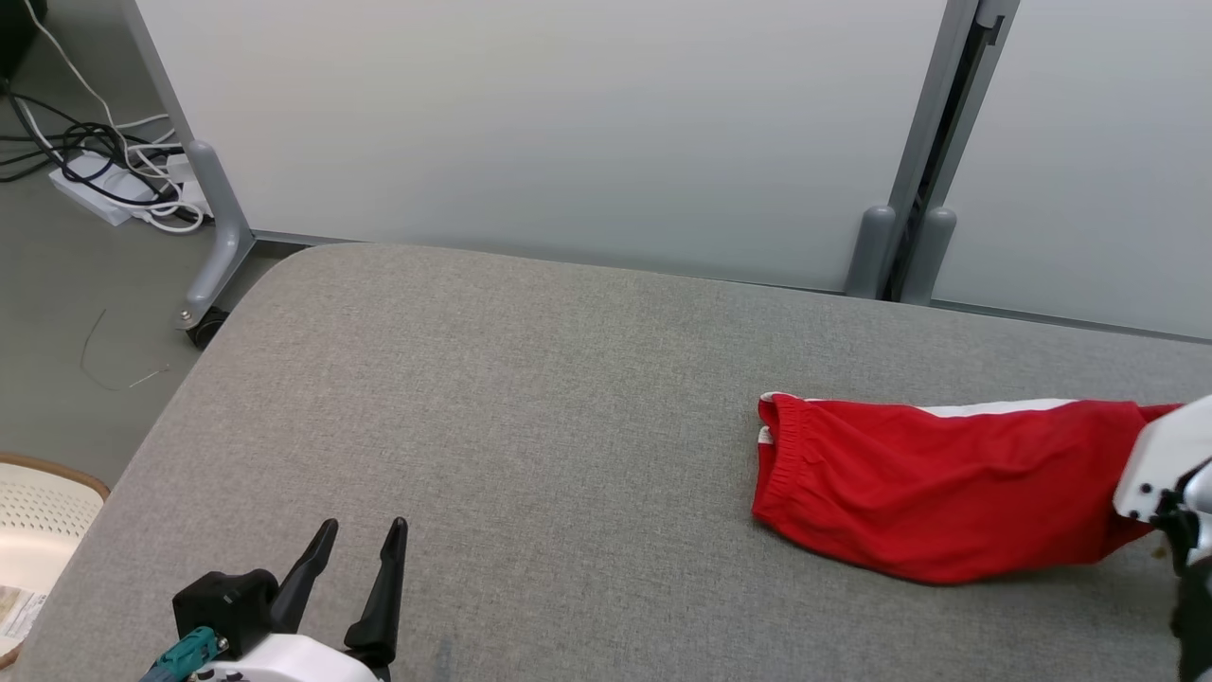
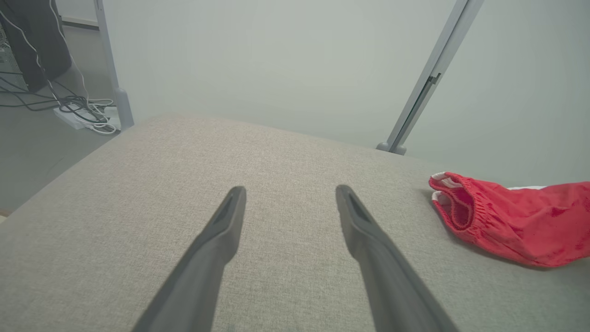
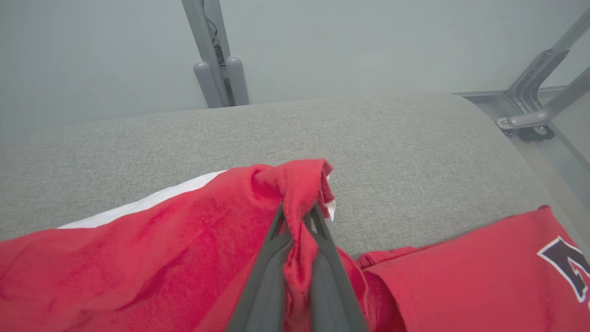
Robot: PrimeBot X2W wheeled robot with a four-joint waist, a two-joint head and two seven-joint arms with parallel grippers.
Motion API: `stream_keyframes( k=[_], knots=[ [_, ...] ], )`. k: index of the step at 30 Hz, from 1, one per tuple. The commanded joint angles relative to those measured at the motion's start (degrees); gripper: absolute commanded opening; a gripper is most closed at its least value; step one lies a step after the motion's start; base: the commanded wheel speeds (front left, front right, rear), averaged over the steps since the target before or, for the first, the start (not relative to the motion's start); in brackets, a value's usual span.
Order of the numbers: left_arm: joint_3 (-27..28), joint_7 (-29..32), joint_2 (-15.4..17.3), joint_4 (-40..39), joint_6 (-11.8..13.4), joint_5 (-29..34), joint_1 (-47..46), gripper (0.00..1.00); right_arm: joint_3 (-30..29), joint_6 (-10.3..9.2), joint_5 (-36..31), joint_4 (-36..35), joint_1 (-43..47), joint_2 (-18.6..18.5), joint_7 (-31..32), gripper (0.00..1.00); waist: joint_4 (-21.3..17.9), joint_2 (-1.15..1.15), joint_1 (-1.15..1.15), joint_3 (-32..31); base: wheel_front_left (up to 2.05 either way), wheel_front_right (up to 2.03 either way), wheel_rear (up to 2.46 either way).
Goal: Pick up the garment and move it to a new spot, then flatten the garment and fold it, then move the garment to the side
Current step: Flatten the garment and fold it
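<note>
A red fabric garment (image 1: 928, 483) with a white side stripe and a gathered elastic waistband lies on the right half of the grey woven-fabric surface (image 1: 530, 398). Its waistband end points toward the middle of the surface.

The head view shows the garment's other end running under the right arm's white wrist housing (image 1: 1160, 464), and it does not show how the cloth is held. The right wrist view does: the right tool (image 3: 298, 216) is closed on a raised fold of the red garment (image 3: 138, 258), with cloth bunched between and over its two dark fingers. That view also shows a second red garment lying toward the surface's rounded right corner. There it carries part of a dark printed letter (image 3: 564, 263) outlined in white, cut off by the picture's edge and not readable.

The left tool (image 1: 365, 523) sits near the front left edge of the surface, its fingers spread apart with nothing between them. The left wrist view shows the left tool (image 2: 290, 189) over bare grey fabric, well apart from the garment (image 2: 516, 221), whose open waistband with white lining faces it.

Past the far left corner, a white power strip with tangled black and white cables (image 1: 104, 185) lies on the floor.
</note>
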Motion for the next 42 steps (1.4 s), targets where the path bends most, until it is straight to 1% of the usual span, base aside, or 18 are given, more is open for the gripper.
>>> stream_keyframes(
  k=[1,3,5,9,11,13,16,18,20,21,23,24,26,28,35,36,37,42],
  knots=[
    [0.23,0.10,0.41,-0.22,0.48,-0.29,0.39,1.00,0.63,0.02,-1.49,-0.63,-0.09,1.56,-0.58,0.00,-0.18,0.00,0.00,-0.03,0.00,0.00,0.00],
    [0.15,0.19,0.34,-0.31,0.58,-0.25,0.57,1.00,2.00,0.02,-2.52,-0.68,-1.24,2.98,-0.98,0.00,-0.31,0.00,0.00,-0.05,0.00,0.00,0.00],
    [0.06,0.13,0.23,-0.38,0.64,-0.38,0.57,1.00,4.87,0.02,-3.12,0.43,-2.32,4.49,-1.67,0.00,-0.46,0.00,0.00,-0.07,0.00,0.00,0.00],
    [-0.35,0.55,0.09,-0.03,0.11,-0.67,0.14,1.00,9.38,0.01,-0.47,4.31,-4.03,6.10,-3.46,0.00,-0.39,0.00,0.00,-0.32,0.00,0.00,0.00],
    [-0.50,0.72,0.28,0.20,-0.13,-0.71,-0.28,1.00,12.05,0.01,0.19,6.59,-5.02,6.43,-4.17,0.00,-0.22,0.00,0.00,-0.38,0.00,0.00,0.00],
    [-0.68,0.89,0.30,0.27,-0.40,-0.73,-0.86,1.00,15.13,0.02,2.51,9.56,-6.37,6.48,-5.31,0.00,0.29,0.00,0.00,-0.48,0.00,0.00,0.00],
    [-1.06,1.16,0.22,0.45,-0.51,-0.68,-1.43,1.00,22.77,0.02,9.57,12.16,-8.22,6.49,-6.20,0.00,1.29,0.00,0.00,-0.55,0.00,0.00,0.00],
    [-1.37,1.24,0.03,0.71,-0.71,-0.77,-1.48,1.00,30.03,0.02,16.20,12.61,-7.49,6.49,-5.12,0.00,1.94,0.00,0.00,-0.62,0.00,0.00,0.00],
    [-1.54,1.37,-0.20,0.94,-0.90,-1.06,-1.71,1.00,38.80,0.02,23.92,12.60,-6.08,6.52,-3.27,0.00,2.61,0.00,0.00,-0.73,0.00,0.00,0.00],
    [-1.57,1.31,-0.27,1.10,-0.77,-1.14,-1.74,1.00,43.27,0.02,28.24,11.08,-5.09,6.50,-1.84,0.00,2.84,0.00,0.00,-0.84,0.00,0.00,0.00],
    [-1.44,0.99,-0.52,1.23,-0.58,-1.37,-1.43,1.00,51.57,0.02,35.34,5.83,-2.66,6.52,1.99,0.00,2.99,0.00,0.00,-1.06,0.00,0.00,0.00],
    [-1.44,0.99,-0.52,1.23,-0.58,-1.37,-1.43,1.00,51.57,0.02,35.34,5.83,-2.66,6.52,1.99,0.00,2.99,0.00,0.00,-1.06,0.00,0.00,0.00],
    [-1.23,0.72,-0.52,1.18,-0.35,-1.38,-0.80,1.00,56.68,0.01,39.86,1.55,-0.65,6.35,4.88,0.00,2.79,0.00,0.00,-1.14,0.00,0.00,0.00],
    [-1.10,0.40,-0.46,1.06,-0.10,-1.57,-0.22,1.00,59.16,0.01,42.88,-1.13,0.69,6.24,6.69,0.00,2.50,0.00,0.00,-1.15,0.00,0.00,0.00],
    [-1.29,0.61,-0.31,0.68,0.00,-1.84,-0.07,1.00,60.18,0.02,47.64,-2.26,0.62,6.44,8.64,0.00,1.89,0.00,0.00,-0.95,0.00,0.00,0.00],
    [-1.36,0.68,-0.32,0.70,-0.04,-1.84,-0.19,1.00,60.48,0.02,48.46,-2.70,0.57,6.43,8.13,0.37,1.85,0.00,0.00,-0.95,0.00,0.00,0.00],
    [-1.45,0.65,-0.34,0.75,-0.09,-1.87,-0.30,1.00,61.28,0.02,49.80,-3.41,0.92,6.49,8.16,1.00,1.84,0.00,0.00,-0.97,0.00,0.00,0.00],
    [-1.66,0.67,-0.22,1.09,-0.06,-1.91,-0.14,1.00,65.35,0.02,57.03,-7.50,2.12,6.41,10.21,1.00,1.64,0.00,0.00,-1.51,0.00,0.00,0.00]
  ],
)
